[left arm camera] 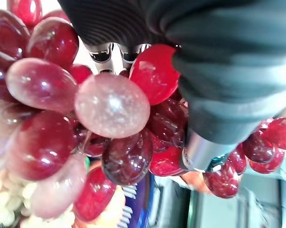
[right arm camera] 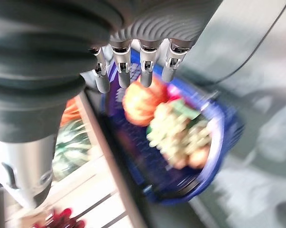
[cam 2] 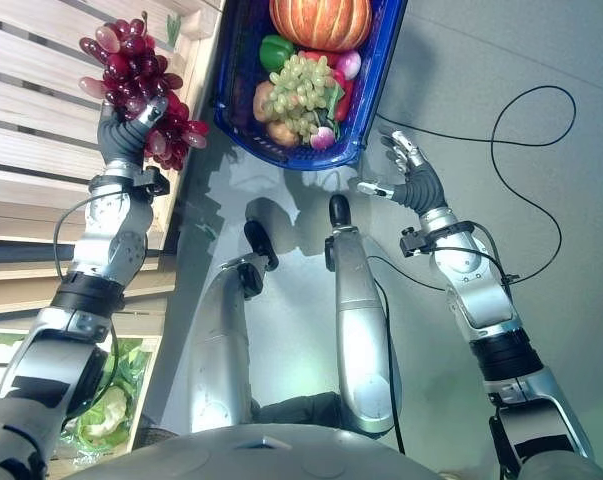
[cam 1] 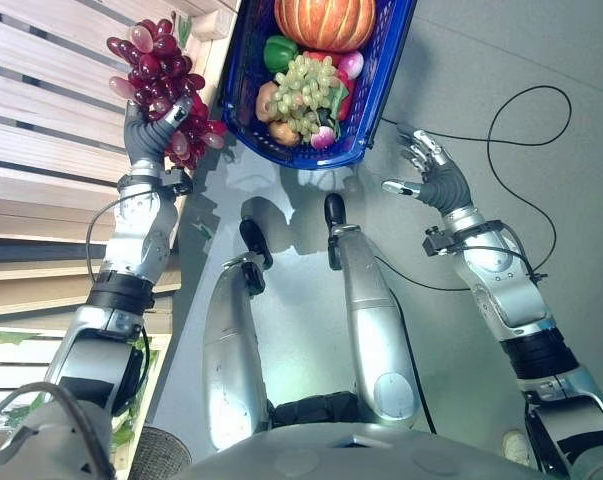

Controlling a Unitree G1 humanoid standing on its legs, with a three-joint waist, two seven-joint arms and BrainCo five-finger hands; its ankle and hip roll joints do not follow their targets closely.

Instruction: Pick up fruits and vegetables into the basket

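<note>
- The blue plastic mesh basket [cam 1: 386,90] sits on the grey floor [cam 1: 481,120], already crowded: a ribbed orange pumpkin [cam 1: 324,22] fills its far end, with a bunch of pale green grapes [cam 1: 306,92], a green bell pepper [cam 1: 279,52] and smaller red, pink and brownish pieces packed around them. Judging by that crowding, anything dropped on top could roll off and over the rim.
- The slatted pale wooden shelf [cam 1: 51,110] stands just beside the basket on the robot's left. The basket's near edge and the shelf's edge are close, so I judge that a low carry could catch either one.
- The bunch of dark red grapes [cam 1: 161,75] is raised above the shelf, beside the basket but not yet over it. It is a loose cluster, and parts hang below and beside the hand, so a quick swing could sway it or, I judge, shake berries loose.
- The left hand [cam 1: 151,135] has its fingers curled round the red grapes from beneath. In the left wrist view the hold looks to be on only a part of the bunch, so slipping is a risk.
- The right hand [cam 1: 431,175] hovers over the floor near the basket's right corner, fingers spread and relaxed, holding nothing; it could nudge the basket if it drifts inward.
</note>
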